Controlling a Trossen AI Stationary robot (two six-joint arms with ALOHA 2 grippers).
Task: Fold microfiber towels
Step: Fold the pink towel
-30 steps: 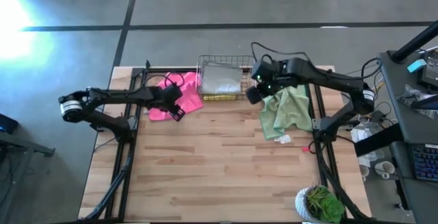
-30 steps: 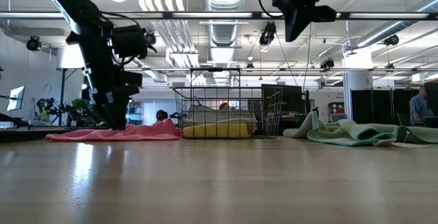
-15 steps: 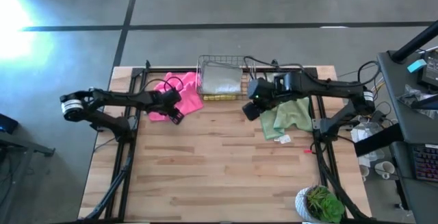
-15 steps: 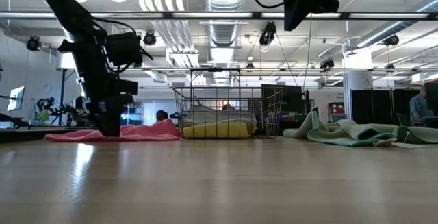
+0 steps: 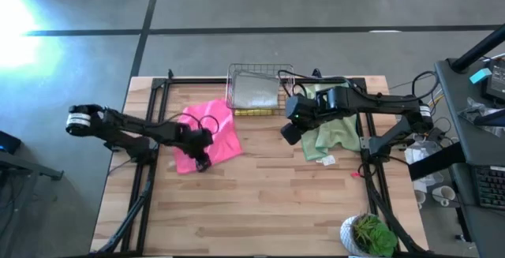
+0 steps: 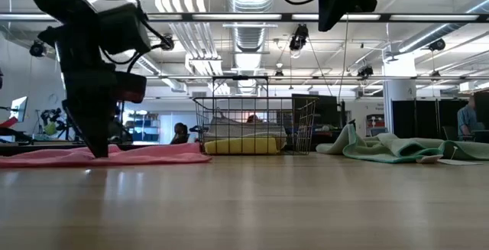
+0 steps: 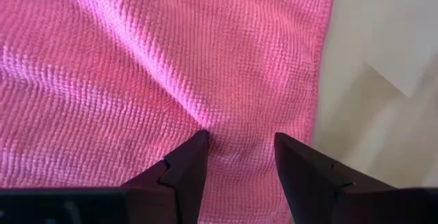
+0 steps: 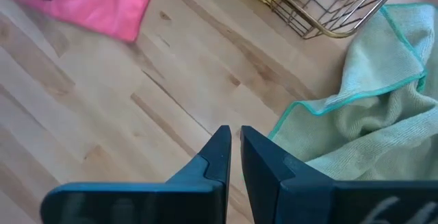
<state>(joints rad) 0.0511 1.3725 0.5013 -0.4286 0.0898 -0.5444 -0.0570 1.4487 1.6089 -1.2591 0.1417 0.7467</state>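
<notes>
From above, my left hand (image 5: pixel 201 161) now sits on the near corner of the pink towel (image 5: pixel 211 134), which lies spread on the tabletop (image 5: pixel 260 195). A moment ago that cloth was bunched against the wire basket (image 5: pixel 254 92); it has been dragged nearer and opened out, so I judge it ready for a first fold. My right hand (image 5: pixel 289 132) has swung in from the basket and hovers beside the sage green towel (image 5: pixel 335 132), which lies crumpled at the right.

At table height, the left hand (image 6: pixel 98 149) reaches down to the pink towel (image 6: pixel 153 154), now flat; the right hand (image 6: pixel 328 21) hangs high. A yellow towel (image 6: pixel 243 144) sits in the basket (image 6: pixel 256 124).

Through the left wrist camera, my fingers (image 7: pixel 185 166) are spread, tips pressing into the pink towel (image 7: pixel 137 59) near its hem, with a ridge of fabric between them.

Through the right wrist camera, the fingers (image 8: pixel 217 152) are pressed together, empty, above bare wood beside the sage green towel (image 8: pixel 369 114).
</notes>
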